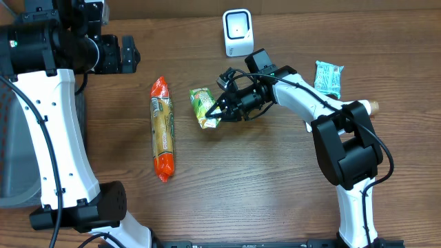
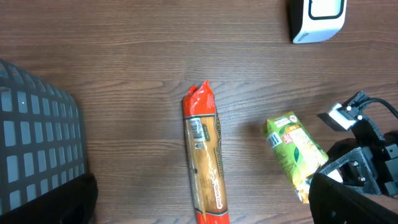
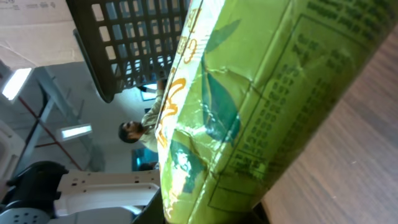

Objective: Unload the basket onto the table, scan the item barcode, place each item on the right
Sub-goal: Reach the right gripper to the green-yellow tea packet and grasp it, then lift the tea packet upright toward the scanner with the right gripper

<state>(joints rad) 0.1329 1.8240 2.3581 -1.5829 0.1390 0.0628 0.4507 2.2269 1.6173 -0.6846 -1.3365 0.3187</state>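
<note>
A green packet (image 1: 203,107) is held above the wooden table, its barcode label showing in the left wrist view (image 2: 293,152). My right gripper (image 1: 219,114) is shut on its near end. In the right wrist view the packet (image 3: 249,106) fills the frame, with the gripper (image 3: 211,214) holding its lower edge between dark fingers. The white barcode scanner (image 1: 238,31) stands at the back of the table, also visible from the left wrist (image 2: 317,18). My left gripper (image 1: 129,55) hovers high at the back left, open wide (image 2: 199,202) and holding nothing.
A long orange-and-red packet (image 1: 162,129) lies left of the green one, directly below the left gripper (image 2: 204,162). A teal packet (image 1: 328,78) sits at the right. A dark mesh basket (image 2: 37,143) stands at the table's left edge.
</note>
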